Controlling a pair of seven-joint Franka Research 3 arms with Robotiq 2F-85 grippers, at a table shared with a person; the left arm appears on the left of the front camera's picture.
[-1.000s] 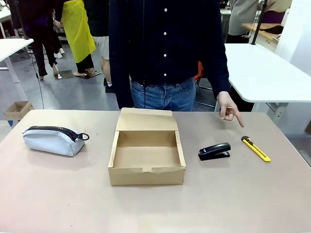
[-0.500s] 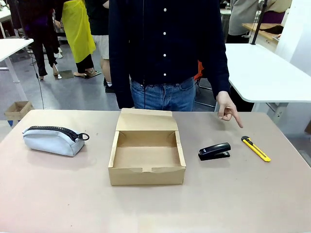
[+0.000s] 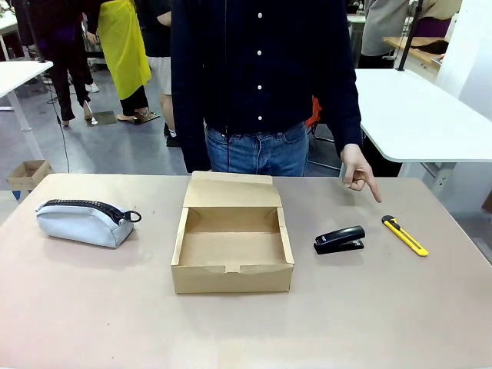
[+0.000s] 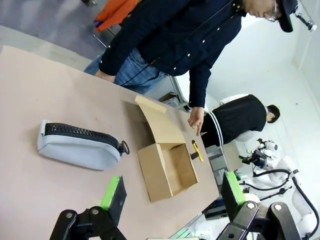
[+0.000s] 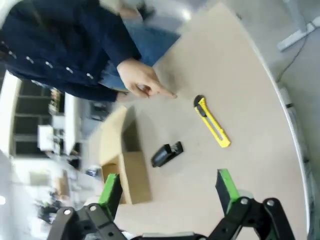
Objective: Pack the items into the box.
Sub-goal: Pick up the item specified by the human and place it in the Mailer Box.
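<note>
Left tool: in my left wrist view the left tool (image 4: 171, 192) stands wide, its green pads (image 4: 111, 186) far apart at the bottom edge with only air between them. I have it hanging above the desk (image 3: 92, 307).

Right tool: the right tool (image 5: 168, 186) is spread wide too, gripping nothing, its fingers rising from the bottom of my right wrist view.

Stapler: the black stapler (image 5: 166, 154) lies just above the right tool's gap in that view. From the front the stapler (image 3: 339, 239) lies flat in the right half of the frame, near the box's right wall but apart from it.

Knife: the yellow knife (image 3: 404, 235) lies at a slant right of the stapler, black tip toward the far side. In my right wrist view the knife (image 5: 212, 122) sits right of centre.

Hand: the person's hand (image 3: 355, 173) hangs over the far right of the desk, index finger pointing down toward the knife's tip, near it but not touching. I see this hand (image 5: 140, 80) in the right wrist view too.

Box: the brown box (image 3: 231, 278) sits mid-frame, lid flap open toward the person, bare cardboard inside. In the left wrist view the box (image 4: 152, 175) is at centre.

Pouch: a grey pouch (image 3: 83, 221) with a black zipper lies at the left, well apart from the box.
</note>
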